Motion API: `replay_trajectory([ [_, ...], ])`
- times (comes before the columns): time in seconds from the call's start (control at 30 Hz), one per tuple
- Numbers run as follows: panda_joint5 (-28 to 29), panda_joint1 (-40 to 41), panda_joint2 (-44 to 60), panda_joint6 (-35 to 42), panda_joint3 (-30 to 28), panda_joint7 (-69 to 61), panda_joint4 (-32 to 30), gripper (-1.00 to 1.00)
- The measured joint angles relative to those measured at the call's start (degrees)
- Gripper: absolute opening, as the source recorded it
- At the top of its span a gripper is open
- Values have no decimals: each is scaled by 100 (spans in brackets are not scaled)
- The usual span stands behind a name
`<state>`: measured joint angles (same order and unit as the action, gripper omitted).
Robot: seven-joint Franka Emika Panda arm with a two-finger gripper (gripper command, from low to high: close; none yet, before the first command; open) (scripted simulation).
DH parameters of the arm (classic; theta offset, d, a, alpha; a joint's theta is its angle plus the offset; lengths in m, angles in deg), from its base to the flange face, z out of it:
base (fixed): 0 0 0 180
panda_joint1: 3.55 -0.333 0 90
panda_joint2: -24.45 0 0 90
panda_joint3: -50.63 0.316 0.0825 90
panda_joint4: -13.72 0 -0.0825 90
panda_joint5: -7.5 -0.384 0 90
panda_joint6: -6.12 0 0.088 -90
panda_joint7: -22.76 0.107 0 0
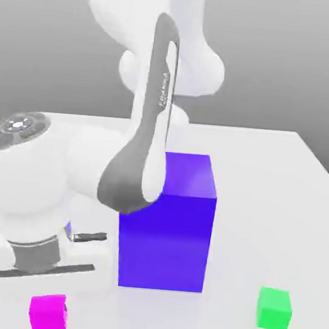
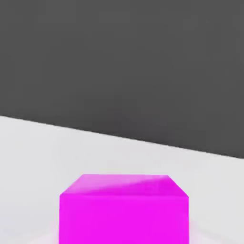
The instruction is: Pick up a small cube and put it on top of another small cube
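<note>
One small cube (image 2: 124,209) is sitting close under the hand camera; fingers are apart, grasp unconfirmed; next, judging, lifting and carrying toward the green cube (image 1: 274,308).

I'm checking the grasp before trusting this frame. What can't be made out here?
- Contact with the pink cube: in the exterior view the hand is hidden, no fingers seen.
- Pink cube's base: cut by the hand view's edge.
- Blue block's left side: arm in front.
</note>
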<state>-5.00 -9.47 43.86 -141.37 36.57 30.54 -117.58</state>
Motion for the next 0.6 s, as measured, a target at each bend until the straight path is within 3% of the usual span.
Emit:
replay_trajectory([
  [0.23,743,-1174,-836,-228,811,171,-878,-100],
  [0.33,1026,-1726,-648,-635,1199,252,-1016,-100],
  [0.37,1133,-1914,-419,-879,1299,296,-1007,100],
  [0.6,1215,-2057,-350,-969,1373,329,-1005,100],
])
